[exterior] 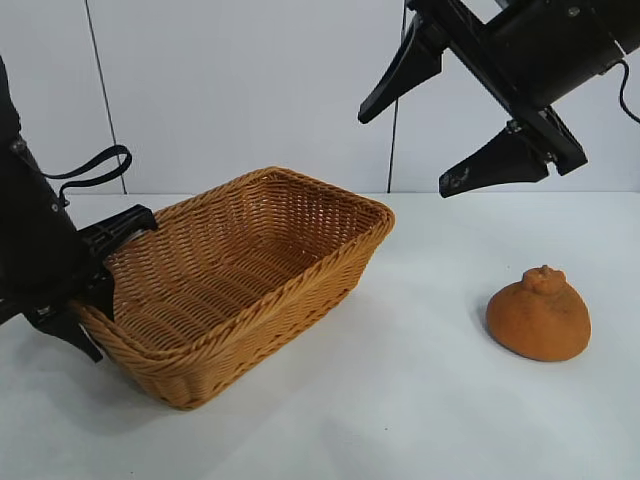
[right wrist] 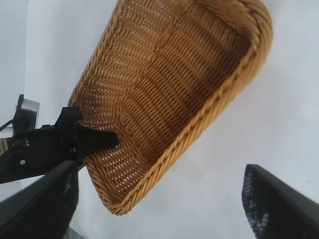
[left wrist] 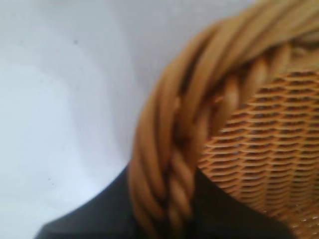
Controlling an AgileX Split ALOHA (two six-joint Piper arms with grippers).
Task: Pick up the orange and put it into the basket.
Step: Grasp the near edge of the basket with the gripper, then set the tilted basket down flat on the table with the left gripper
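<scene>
Left tool clamps the basket rim at its nine o'clock end; right tool, fingers apart, hangs above the orange. Tugging could skid the basket across the bench.

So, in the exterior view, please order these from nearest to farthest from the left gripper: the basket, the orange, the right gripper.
1. The basket: its rim sits between the fingers of the left gripper, at the picture's left.
2. The right gripper: open, raised at upper right.
3. The orange: on the table, far right.
</scene>
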